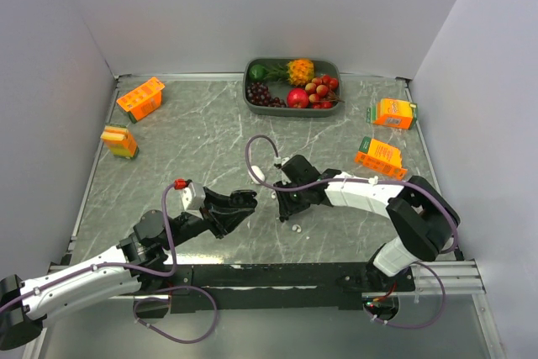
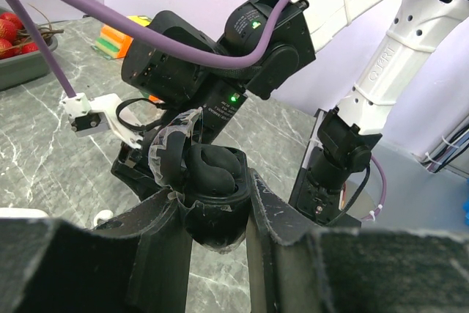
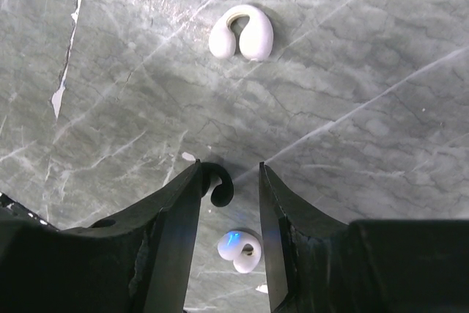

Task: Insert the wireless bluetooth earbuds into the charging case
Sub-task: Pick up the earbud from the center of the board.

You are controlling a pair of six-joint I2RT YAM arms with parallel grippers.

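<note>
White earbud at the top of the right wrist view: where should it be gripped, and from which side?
Probably from straight above, pinching the white earbud across the outer sides of its two lobes. It lies flat on the table, horseshoe-shaped, with the lobes side by side.

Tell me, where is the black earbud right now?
In the right wrist view, the black earbud sits between the right gripper's jaws, close to a white earbud.

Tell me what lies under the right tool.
On the table below the right tool, a black earbud and a white earbud show between its open fingers. Whatever lies beneath the fingers themselves is covered.
</note>
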